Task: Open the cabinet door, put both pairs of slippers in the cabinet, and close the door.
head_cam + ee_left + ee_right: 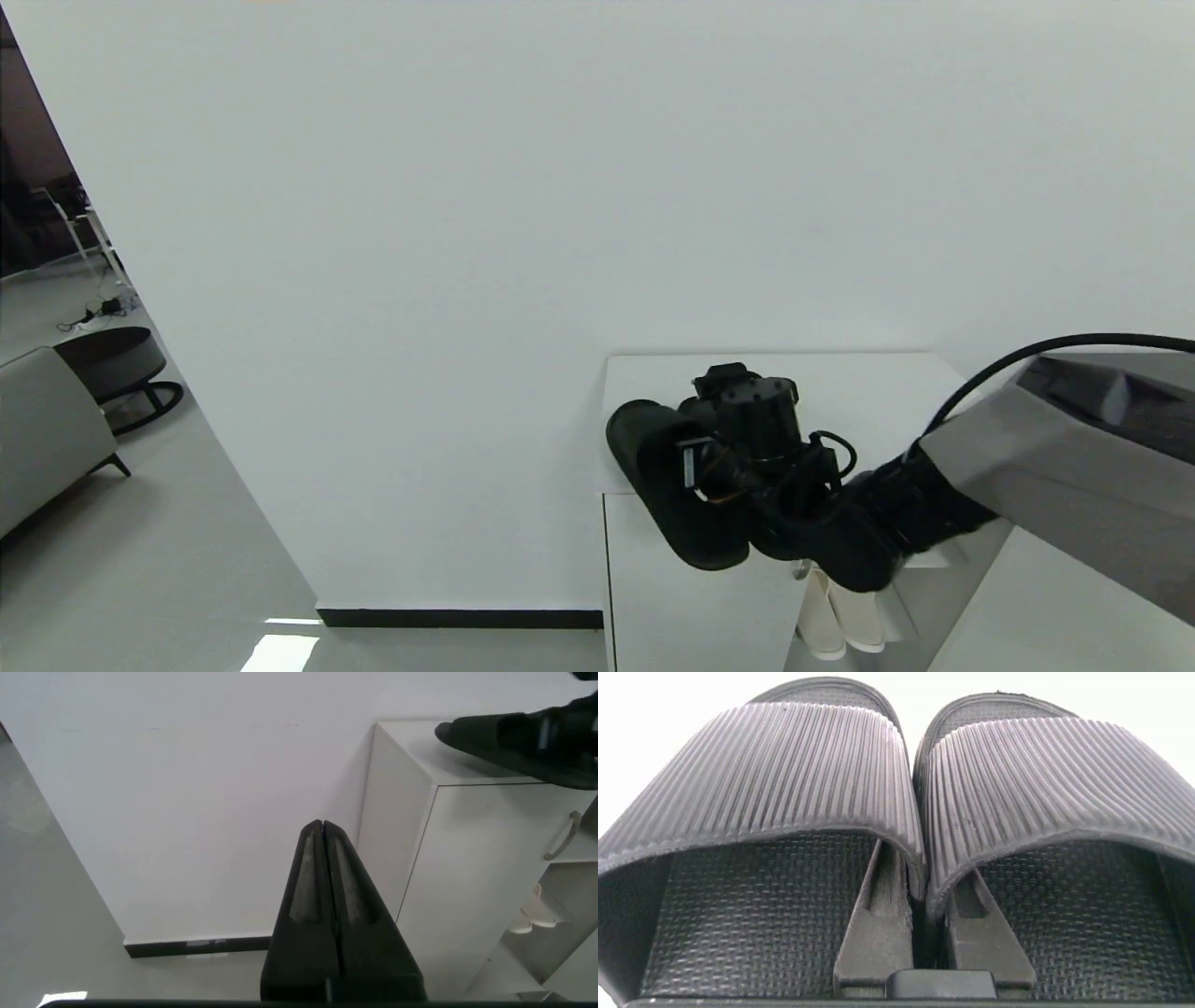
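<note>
Black ribbed rubber slippers (672, 495) over the white cabinet (887, 383).
Your right gripper (924, 887) pinches both; your left gripper (323, 835) sits pressed together.

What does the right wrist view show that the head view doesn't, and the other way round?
The right wrist view gives the close detail: the ribbed straps of the black slippers, and the right gripper with one finger inside each slipper, pinching the two inner strap edges together. The head view gives the surroundings: the white cabinet, white slippers on a shelf inside it, the wall behind and a sofa off to the robot's left. Both share the black pair, held side by side in the right gripper.
</note>
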Controlling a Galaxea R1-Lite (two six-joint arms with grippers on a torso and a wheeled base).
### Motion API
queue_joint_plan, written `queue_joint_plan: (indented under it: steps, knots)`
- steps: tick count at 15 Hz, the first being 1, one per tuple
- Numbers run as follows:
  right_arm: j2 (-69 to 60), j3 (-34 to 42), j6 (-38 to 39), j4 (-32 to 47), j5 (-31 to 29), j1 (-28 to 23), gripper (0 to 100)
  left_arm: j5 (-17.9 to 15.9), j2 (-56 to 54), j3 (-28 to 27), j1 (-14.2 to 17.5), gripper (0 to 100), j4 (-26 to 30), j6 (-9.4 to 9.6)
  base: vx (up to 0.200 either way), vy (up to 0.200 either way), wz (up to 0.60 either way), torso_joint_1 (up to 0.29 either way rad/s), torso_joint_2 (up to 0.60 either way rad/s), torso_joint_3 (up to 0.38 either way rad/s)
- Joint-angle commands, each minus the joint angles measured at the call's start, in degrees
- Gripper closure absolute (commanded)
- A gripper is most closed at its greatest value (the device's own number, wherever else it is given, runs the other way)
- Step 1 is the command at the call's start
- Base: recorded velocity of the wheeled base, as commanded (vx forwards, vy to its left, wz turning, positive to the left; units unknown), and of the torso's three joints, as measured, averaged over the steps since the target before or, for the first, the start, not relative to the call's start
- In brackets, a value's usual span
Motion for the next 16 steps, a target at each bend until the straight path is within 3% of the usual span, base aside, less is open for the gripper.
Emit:
queue_joint_plan:
  steps: [1,3,7,16]
  knots:
    - [-14.2,15.3,0.2,-7.2,9.8,4.7,100,0.0,0.0,0.0,0.0,100,0.0,0.00,0.000,0.000,0.00,0.000,0.00,0.000]
    - [-17.5,22.0,0.1,-10.3,16.2,5.4,100,0.0,0.1,0.0,0.0,100,0.0,0.00,0.000,0.000,0.00,0.000,0.00,0.000]
    - [-18.5,24.9,0.1,-12.0,18.6,5.5,100,0.0,0.0,0.0,0.0,100,0.0,0.00,0.000,0.000,0.00,0.000,0.00,0.000]
    - [-18.5,28.6,0.0,-16.8,23.3,5.7,100,0.0,0.1,0.0,0.0,100,0.0,0.00,-0.200,0.000,0.00,0.001,0.00,0.002]
